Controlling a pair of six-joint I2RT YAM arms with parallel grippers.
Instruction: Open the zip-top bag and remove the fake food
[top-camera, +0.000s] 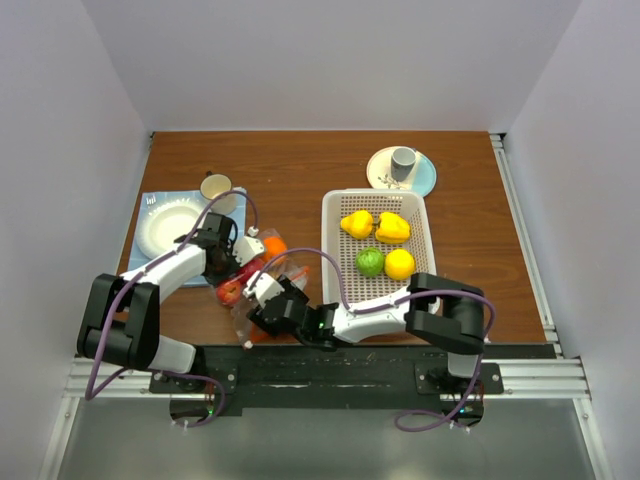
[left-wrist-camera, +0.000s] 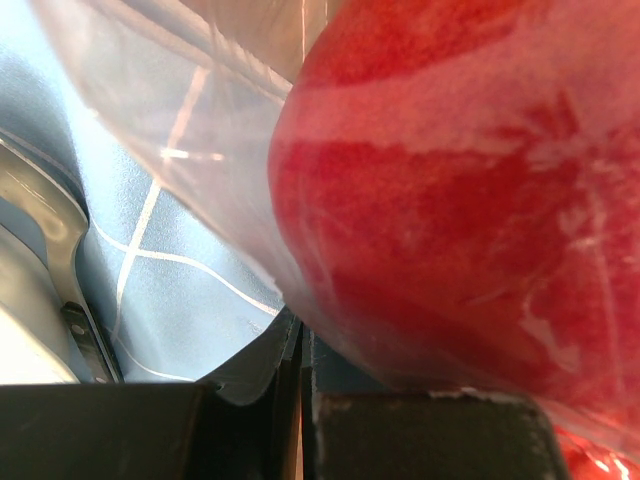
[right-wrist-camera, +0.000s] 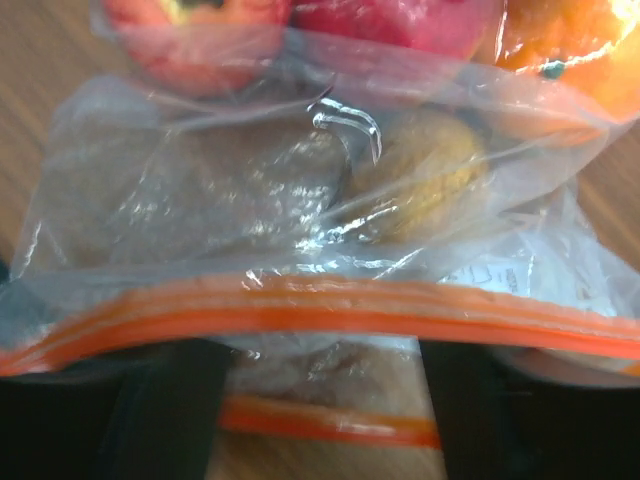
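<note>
The clear zip-top bag (top-camera: 255, 285) lies on the table left of the white basket. It holds a red fruit (left-wrist-camera: 450, 200), an orange piece (top-camera: 273, 245) and a brown item (right-wrist-camera: 420, 170). My left gripper (left-wrist-camera: 298, 345) is at the bag's far end (top-camera: 237, 250), its jaws shut on a fold of the bag's plastic. My right gripper (top-camera: 267, 298) is at the bag's near end. Its dark fingers (right-wrist-camera: 160, 410) stand wide apart and open. One orange zip strip (right-wrist-camera: 320, 305) runs across their tips, and a second strip (right-wrist-camera: 330, 420) shows lower between them.
The white basket (top-camera: 328, 240) holds two yellow peppers (top-camera: 358, 223), a green fruit (top-camera: 371, 261) and a yellow fruit (top-camera: 399, 264). A grey cup (top-camera: 403, 162) stands on a plate at the back. A white plate (top-camera: 165, 225) on a blue cloth (left-wrist-camera: 180, 270) and a mug (top-camera: 216, 186) sit at the left.
</note>
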